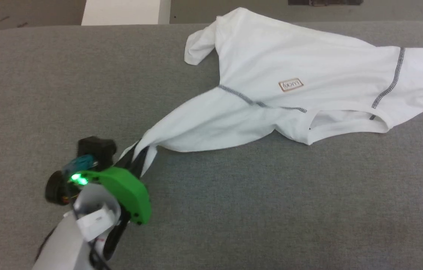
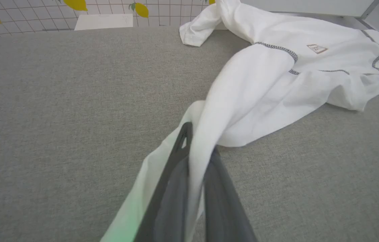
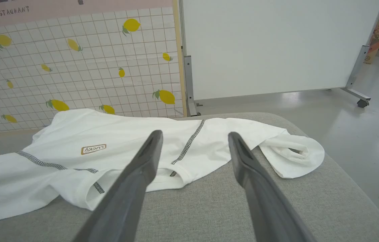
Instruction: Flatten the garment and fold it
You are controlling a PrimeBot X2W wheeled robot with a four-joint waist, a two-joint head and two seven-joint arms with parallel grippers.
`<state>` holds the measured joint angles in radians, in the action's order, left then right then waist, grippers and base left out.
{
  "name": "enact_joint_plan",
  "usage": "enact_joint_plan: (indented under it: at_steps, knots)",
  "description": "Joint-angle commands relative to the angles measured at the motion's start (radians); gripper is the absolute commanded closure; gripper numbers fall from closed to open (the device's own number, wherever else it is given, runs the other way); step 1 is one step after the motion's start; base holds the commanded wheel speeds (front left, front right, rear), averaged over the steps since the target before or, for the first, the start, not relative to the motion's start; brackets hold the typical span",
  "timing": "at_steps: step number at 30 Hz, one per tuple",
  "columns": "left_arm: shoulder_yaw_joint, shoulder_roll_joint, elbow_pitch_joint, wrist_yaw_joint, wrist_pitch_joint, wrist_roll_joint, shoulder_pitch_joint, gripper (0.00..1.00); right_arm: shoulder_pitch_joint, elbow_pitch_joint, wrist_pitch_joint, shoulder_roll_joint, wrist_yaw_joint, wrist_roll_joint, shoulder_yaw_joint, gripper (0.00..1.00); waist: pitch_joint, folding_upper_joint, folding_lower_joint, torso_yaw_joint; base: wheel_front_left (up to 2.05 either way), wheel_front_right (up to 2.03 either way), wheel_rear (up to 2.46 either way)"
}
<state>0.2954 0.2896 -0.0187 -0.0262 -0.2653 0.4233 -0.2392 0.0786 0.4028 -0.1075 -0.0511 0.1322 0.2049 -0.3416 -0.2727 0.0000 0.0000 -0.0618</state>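
Grey padded bench [image 1: 234, 210] seen from above, with a white T-shirt, the garment [image 1: 290, 60], lying across its far right part. At the lower left, the robot's left gripper [image 1: 138, 154], on a green-cased wrist, has its two dark fingers [image 2: 172, 181] closed tight on the tip of a drawn-out part of the garment, probably the end of a sleeve. The cloth runs taut and narrow from that pinch up and to the right, widening until it meets a line of grey zigzag stitching [image 1: 245, 98] at the shirt's body. The hold appears meant to draw this part outwards to the left, so it lies straight rather than bunched.

Further right, the shirt's body rests on the bench, creased and unevenly spread. A small brownish square logo [image 1: 290, 84] faces up, and the neck opening [image 1: 346, 120] is turned toward the robot's side. A loose flap [image 1: 198, 47] curls at the bench's far edge. At the right, the other sleeve [image 3: 293, 153] lies slack near the bench's rounded corner.

The right gripper [image 3: 194, 136] hovers above the bench just short of the collar, fingers spread wide and holding nothing, seemingly placed to take the opposite side. Judged from this, flattening is under way and no fold is made yet.
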Motion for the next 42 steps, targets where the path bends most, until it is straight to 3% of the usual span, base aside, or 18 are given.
enact_joint_plan:
  at_steps: [1,6,9,14,15,16,17,24,29,35,42]
  knots:
    - [-0.030,0.033,-0.060,-0.024,-0.020,0.010,0.044,1.00,0.001,0.005,-0.007,0.001,-0.002,0.012,-0.002,0.00,0.020,0.0000,0.0000,-0.020,0.00,0.00,0.00]
    - [-0.175,0.107,-0.261,-0.116,-0.060,0.045,0.186,1.00,0.011,0.009,-0.015,0.001,-0.002,0.018,-0.001,0.00,0.029,0.0000,0.0000,-0.031,0.00,0.00,0.00]
    - [-0.255,0.148,-0.300,-0.154,-0.053,0.039,0.251,1.00,0.016,0.014,-0.022,0.001,-0.002,0.018,-0.005,0.00,0.028,0.0000,0.0000,-0.035,0.00,0.00,0.00]
    - [-0.282,0.153,-0.241,-0.148,-0.049,0.072,0.312,1.00,0.019,0.021,-0.036,0.001,-0.002,0.013,-0.004,0.00,0.021,0.0000,0.0000,-0.034,0.00,0.00,0.00]
    - [-0.272,0.148,-0.224,-0.141,-0.045,0.075,0.312,0.84,0.019,0.022,-0.038,0.001,-0.002,0.013,-0.002,0.00,0.020,0.0000,0.0000,-0.034,0.00,0.00,0.00]
    - [-0.263,0.133,-0.204,-0.136,-0.031,0.081,0.305,0.12,0.019,0.023,-0.041,0.001,-0.002,0.012,-0.001,0.00,0.018,0.0000,0.0000,-0.033,0.00,0.00,0.00]
    - [-0.255,0.121,-0.186,-0.133,-0.017,0.082,0.299,0.00,0.019,0.024,-0.043,0.001,-0.002,0.013,0.000,0.00,0.017,0.0000,0.0000,-0.033,0.00,0.00,0.00]
    - [-0.167,0.031,-0.097,-0.089,0.140,0.051,0.223,0.00,0.016,0.025,-0.057,0.001,-0.002,0.010,0.005,0.00,0.021,0.0000,0.0000,-0.032,0.00,0.00,0.00]
    - [-0.099,0.018,-0.178,-0.049,0.213,0.003,0.209,0.00,0.016,0.023,-0.058,0.001,-0.002,0.012,0.004,0.00,0.030,0.0000,0.0000,-0.034,0.00,0.00,0.00]
    - [0.059,0.085,-0.256,0.030,0.132,-0.121,0.195,0.00,0.017,0.021,-0.051,0.001,-0.002,0.023,0.009,0.00,0.010,0.0000,0.0000,-0.035,0.00,0.00,0.00]
    - [0.189,0.119,-0.136,0.082,0.035,-0.244,0.127,0.00,0.004,0.022,-0.043,0.001,-0.002,0.025,0.017,0.00,-0.030,0.0000,0.0000,-0.017,0.00,0.00,0.00]
